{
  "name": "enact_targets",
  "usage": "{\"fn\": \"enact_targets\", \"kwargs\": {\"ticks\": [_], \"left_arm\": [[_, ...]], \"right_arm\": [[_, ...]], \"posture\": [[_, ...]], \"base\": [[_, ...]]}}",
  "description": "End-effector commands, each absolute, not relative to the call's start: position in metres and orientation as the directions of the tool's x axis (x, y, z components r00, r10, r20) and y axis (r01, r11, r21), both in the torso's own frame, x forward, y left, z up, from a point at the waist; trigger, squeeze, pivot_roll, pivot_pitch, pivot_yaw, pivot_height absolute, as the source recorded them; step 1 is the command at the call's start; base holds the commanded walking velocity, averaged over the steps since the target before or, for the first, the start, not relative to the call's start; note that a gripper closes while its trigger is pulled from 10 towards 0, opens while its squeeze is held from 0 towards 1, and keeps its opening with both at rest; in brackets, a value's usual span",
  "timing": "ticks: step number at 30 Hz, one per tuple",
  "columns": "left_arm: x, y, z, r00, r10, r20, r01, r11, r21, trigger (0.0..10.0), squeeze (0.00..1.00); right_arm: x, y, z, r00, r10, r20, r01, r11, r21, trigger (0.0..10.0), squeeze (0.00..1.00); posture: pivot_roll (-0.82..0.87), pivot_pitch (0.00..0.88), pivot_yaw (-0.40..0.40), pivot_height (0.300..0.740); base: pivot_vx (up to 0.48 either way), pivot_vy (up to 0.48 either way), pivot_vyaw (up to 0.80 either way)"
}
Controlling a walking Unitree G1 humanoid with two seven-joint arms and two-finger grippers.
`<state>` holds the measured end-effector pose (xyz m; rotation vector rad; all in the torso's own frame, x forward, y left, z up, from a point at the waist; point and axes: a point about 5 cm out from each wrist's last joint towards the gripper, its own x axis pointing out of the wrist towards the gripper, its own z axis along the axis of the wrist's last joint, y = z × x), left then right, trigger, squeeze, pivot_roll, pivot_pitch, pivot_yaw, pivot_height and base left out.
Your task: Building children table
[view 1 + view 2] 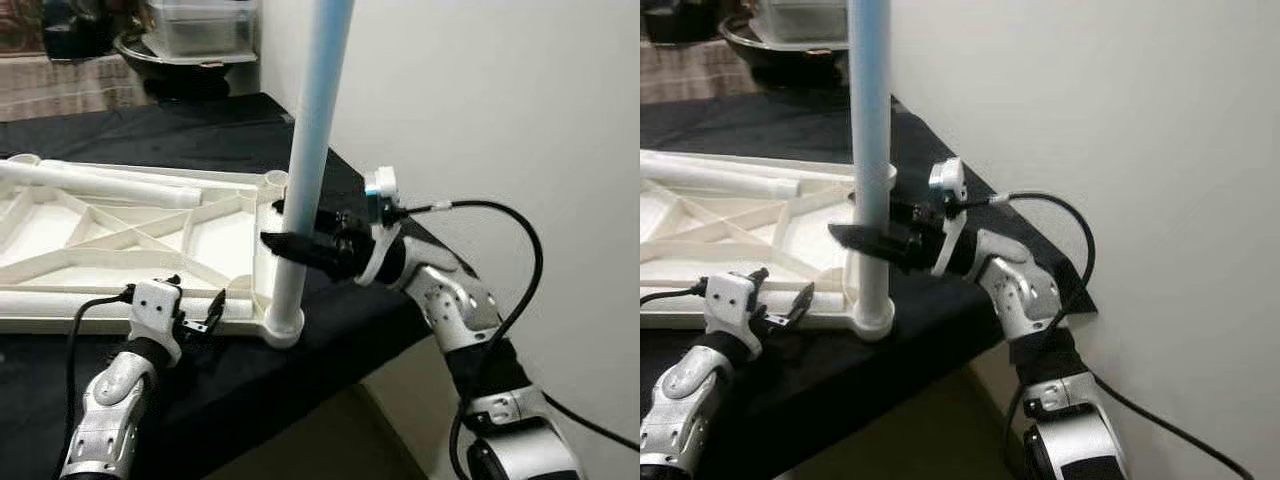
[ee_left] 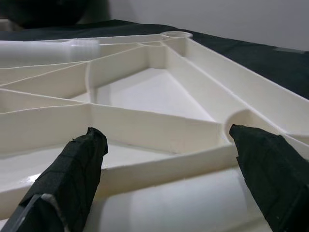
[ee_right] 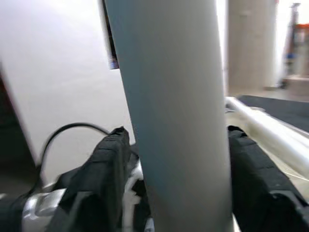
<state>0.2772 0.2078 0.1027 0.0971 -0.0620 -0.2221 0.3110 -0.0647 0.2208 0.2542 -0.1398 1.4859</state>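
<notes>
My right gripper (image 1: 285, 243) fingers clamped on upright table leg (image 1: 311, 150) seated in tabletop (image 1: 110, 245) corner socket, on black-covered bench (image 1: 330, 330). Left gripper (image 1: 200, 318) fingers spread, at tabletop near edge.

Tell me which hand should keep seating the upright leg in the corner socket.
Right. The right hand has its fingers on either side of the upright leg just above the corner socket. The left hand sits open at the tabletop frame edge, holding nothing.

Upright leg (image 1: 312, 150) in tabletop (image 1: 120, 235) corner
</notes>
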Motion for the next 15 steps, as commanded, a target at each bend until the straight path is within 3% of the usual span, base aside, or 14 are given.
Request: {"fn": "enact_targets", "kwargs": {"ticks": [1, 4, 6, 7, 8, 10, 11, 12, 13, 14, 15], "left_arm": [[0.28, 0.201, 0.105, 0.964, -0.259, 0.053, 0.253, 0.962, 0.106, 10.0, 0.0], [0.28, 0.202, 0.104, 0.964, -0.261, 0.05, 0.254, 0.961, 0.108, 10.0, 0.0], [0.281, 0.201, 0.104, 0.964, -0.262, 0.048, 0.256, 0.961, 0.109, 10.0, 0.0], [0.282, 0.201, 0.104, 0.963, -0.264, 0.048, 0.257, 0.96, 0.109, 10.0, 0.0], [0.283, 0.2, 0.104, 0.963, -0.266, 0.048, 0.26, 0.96, 0.108, 10.0, 0.0], [0.283, 0.2, 0.104, 0.963, -0.266, 0.048, 0.26, 0.96, 0.108, 10.0, 0.0], [0.283, 0.196, 0.103, 0.961, -0.272, 0.048, 0.266, 0.958, 0.104, 10.0, 0.0], [0.283, 0.196, 0.103, 0.961, -0.272, 0.048, 0.266, 0.958, 0.104, 10.0, 0.0], [0.283, 0.195, 0.103, 0.961, -0.274, 0.047, 0.268, 0.958, 0.102, 10.0, 0.0], [0.283, 0.195, 0.103, 0.961, -0.274, 0.047, 0.268, 0.958, 0.102, 10.0, 0.0], [0.283, 0.195, 0.102, 0.96, -0.276, 0.044, 0.27, 0.958, 0.1, 10.0, 0.0]], "right_arm": [[0.287, -0.042, 0.212, -0.144, 0.965, 0.219, -0.982, -0.166, 0.088, 0.0, 0.0], [0.278, -0.044, 0.207, -0.196, 0.959, 0.204, -0.974, -0.215, 0.077, 0.0, 0.0], [0.279, -0.044, 0.203, -0.162, 0.973, 0.163, -0.982, -0.175, 0.067, 0.0, 0.0], [0.288, -0.041, 0.196, -0.061, 0.993, 0.106, -0.995, -0.069, 0.07, 0.0, 0.0], [0.309, -0.037, 0.187, 0.167, 0.986, 0.02, -0.979, 0.163, 0.12, 0.0, 0.0], [0.309, -0.037, 0.187, 0.167, 0.986, 0.02, -0.979, 0.163, 0.12, 0.0, 0.0], [0.355, -0.052, 0.164, 0.679, 0.718, -0.153, -0.689, 0.695, 0.206, 0.0, 0.0], [0.355, -0.052, 0.164, 0.679, 0.718, -0.153, -0.689, 0.695, 0.206, 0.0, 0.0], [0.365, -0.062, 0.157, 0.785, 0.585, -0.204, -0.542, 0.808, 0.229, 0.0, 0.0], [0.365, -0.062, 0.157, 0.785, 0.585, -0.204, -0.542, 0.808, 0.229, 0.0, 0.0], [0.369, -0.074, 0.149, 0.854, 0.462, -0.24, -0.404, 0.879, 0.254, 0.0, 0.0]], "posture": [[0.1, 0.0, -0.145, 0.74], [0.09, 0.0, -0.139, 0.74], [0.09, 0.0, -0.139, 0.74], [0.09, 0.0, -0.139, 0.74], [0.08, 0.0, -0.136, 0.74], [0.08, 0.0, -0.136, 0.74], [0.08, 0.0, -0.136, 0.74], [0.08, 0.0, -0.136, 0.74], [0.08, 0.0, -0.136, 0.74], [0.08, 0.0, -0.136, 0.74], [0.08, 0.0, -0.137, 0.74]], "base": [[0.0, 0.0, 0.0], [0.0, 0.0, 0.0], [0.0, 0.0, 0.0], [0.0, 0.0, 0.0], [0.0, 0.0, 0.0], [0.0, 0.0, 0.0], [0.0, 0.0, 0.0], [0.0, 0.0, 0.0], [0.0, 0.0, 0.0], [0.0, 0.0, 0.0], [0.0, 0.0, 0.0]]}}
